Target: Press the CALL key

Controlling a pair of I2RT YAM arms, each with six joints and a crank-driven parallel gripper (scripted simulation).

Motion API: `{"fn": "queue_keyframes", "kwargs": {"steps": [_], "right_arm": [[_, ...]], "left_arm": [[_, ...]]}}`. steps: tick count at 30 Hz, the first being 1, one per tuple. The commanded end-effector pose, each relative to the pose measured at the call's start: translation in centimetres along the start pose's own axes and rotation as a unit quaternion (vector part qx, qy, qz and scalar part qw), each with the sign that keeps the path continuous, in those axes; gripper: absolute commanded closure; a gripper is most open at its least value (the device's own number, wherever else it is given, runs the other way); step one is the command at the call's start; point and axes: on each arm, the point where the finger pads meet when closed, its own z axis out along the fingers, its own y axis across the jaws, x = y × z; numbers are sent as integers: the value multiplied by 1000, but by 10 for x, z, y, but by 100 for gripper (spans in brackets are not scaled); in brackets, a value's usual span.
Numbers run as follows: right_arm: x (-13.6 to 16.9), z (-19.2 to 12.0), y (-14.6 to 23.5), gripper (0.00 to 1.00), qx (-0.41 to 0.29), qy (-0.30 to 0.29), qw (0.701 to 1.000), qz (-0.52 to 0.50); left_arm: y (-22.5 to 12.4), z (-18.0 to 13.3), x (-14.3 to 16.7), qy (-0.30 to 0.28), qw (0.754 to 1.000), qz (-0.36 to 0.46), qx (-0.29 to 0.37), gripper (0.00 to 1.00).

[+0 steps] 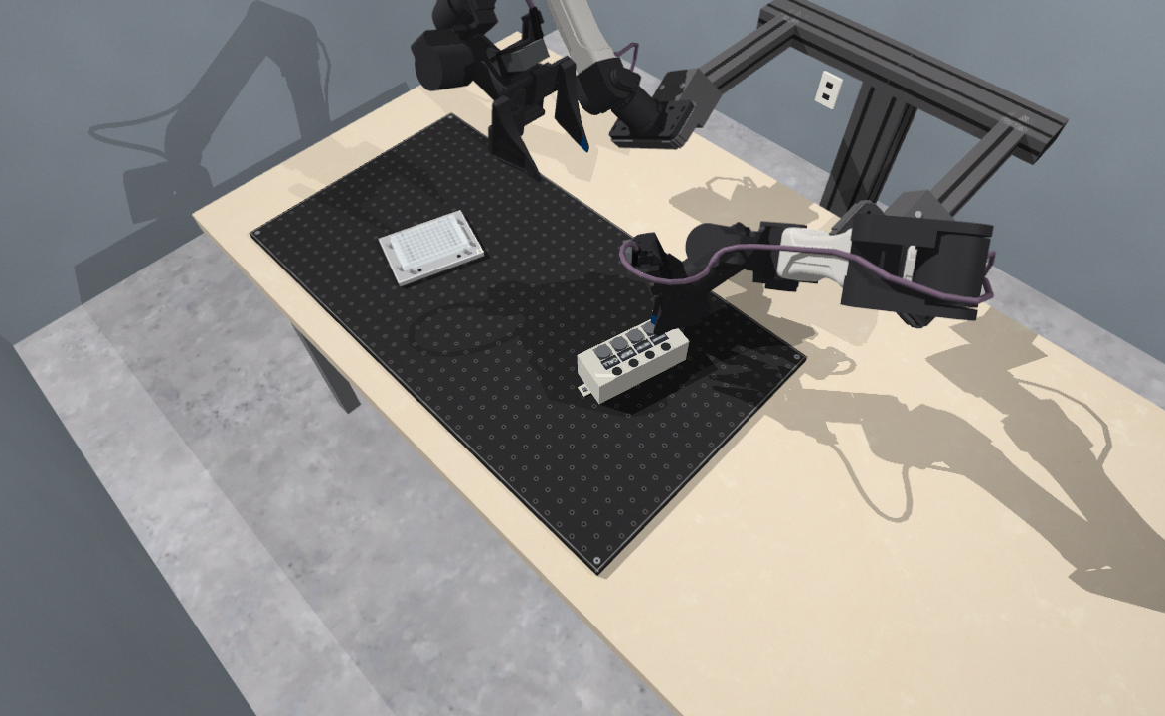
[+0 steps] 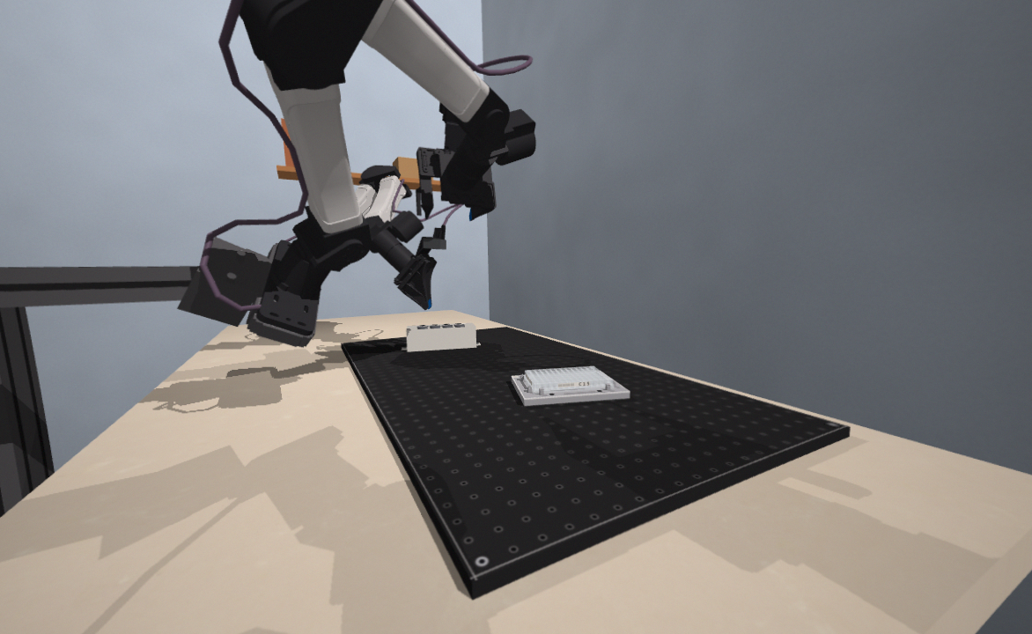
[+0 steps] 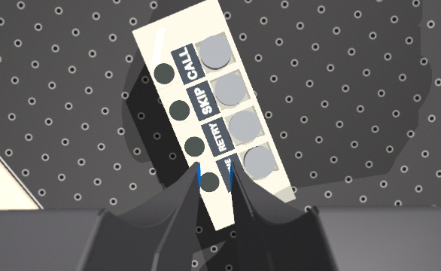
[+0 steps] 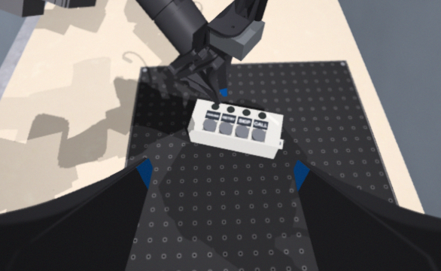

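The operator panel (image 1: 640, 378) (image 2: 440, 339) (image 3: 183, 22) (image 4: 235, 144) sits on the black perforated board. Its CALL key (image 3: 215, 52) (image 4: 258, 134) is at one end, beside SKIP (image 3: 230, 89), then RETRY (image 3: 245, 126); the fourth key's name is partly hidden in the left wrist view. The CALL lamp (image 3: 164, 73) (image 4: 262, 115) is dark, and so are the other lamps. My left gripper (image 3: 215, 165) (image 4: 223, 99) is over the end opposite CALL, its fingertips a narrow gap apart with nothing between them. My right gripper (image 1: 560, 161) (image 4: 223, 162) is wide open and empty, away from the panel.
A white well plate on a tray (image 1: 431, 247) (image 2: 571, 384) lies farther along the black board (image 1: 515, 445) (image 2: 496, 473). A dark metal frame (image 1: 915, 67) stands behind the wooden table (image 1: 747, 552). The left forearm reaches in from the frame side.
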Motion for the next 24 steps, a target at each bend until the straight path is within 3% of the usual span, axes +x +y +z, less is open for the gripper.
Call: {"fn": "queue_keyframes", "kwargs": {"steps": [1,13,24], "right_arm": [[-5,-2,-3,0,6,-8,1000,-3],[-5,-2,-3,0,6,-8,1000,-3],[-5,-2,-3,0,6,-8,1000,-3]], "left_arm": [[-1,-2,-11,8,1000,-13,-3,98],[-1,8,2,175,983,-54,-27,100],[-1,20,-16,261,960,-98,-39,100]]}}
